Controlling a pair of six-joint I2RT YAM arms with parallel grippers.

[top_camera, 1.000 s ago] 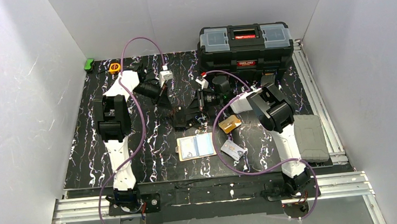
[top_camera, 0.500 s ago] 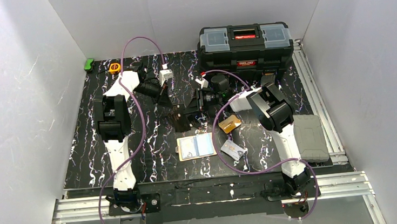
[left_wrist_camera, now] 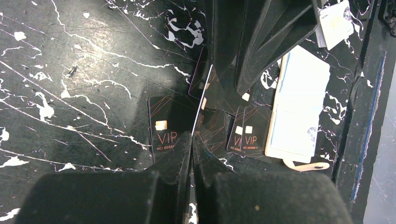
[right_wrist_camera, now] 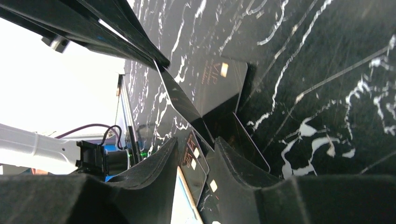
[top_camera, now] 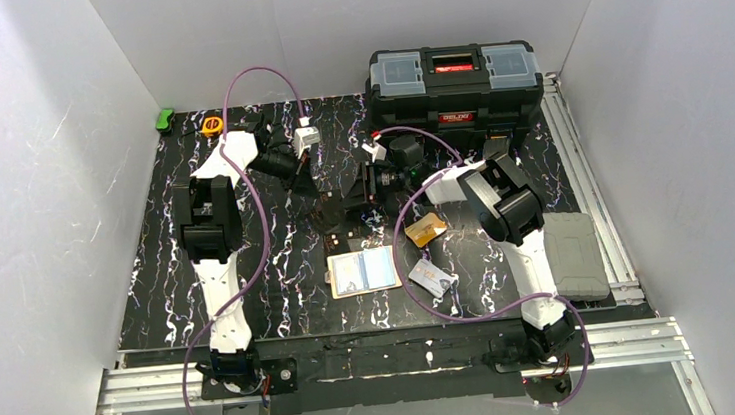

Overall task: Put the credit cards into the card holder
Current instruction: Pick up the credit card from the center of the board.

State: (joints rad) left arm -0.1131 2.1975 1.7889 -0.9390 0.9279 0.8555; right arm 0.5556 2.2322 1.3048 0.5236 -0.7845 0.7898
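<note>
The cream card holder (top_camera: 361, 271) lies open near the front, with a light blue card (left_wrist_camera: 299, 107) on it. To its right lie an orange-yellow card (top_camera: 427, 228) and a silver-white card (top_camera: 432, 278). My left gripper (left_wrist_camera: 191, 137) is shut on the edge of a black VIP card (right_wrist_camera: 183, 103) that stands on edge above the table. Other black VIP cards (left_wrist_camera: 164, 130) lie flat under it. My right gripper (right_wrist_camera: 198, 147) faces the left one, open, its fingers on either side of the standing card's corner without pressing it.
A big black toolbox (top_camera: 453, 80) stands at the back right. A grey case (top_camera: 575, 255) rests on the right rail. A green object (top_camera: 166, 119) and an orange tape measure (top_camera: 213, 125) sit at the back left corner.
My right gripper has opened and let go of the black card. Both grippers have shifted slightly away from the card holder, and black cards now lie just behind it.
</note>
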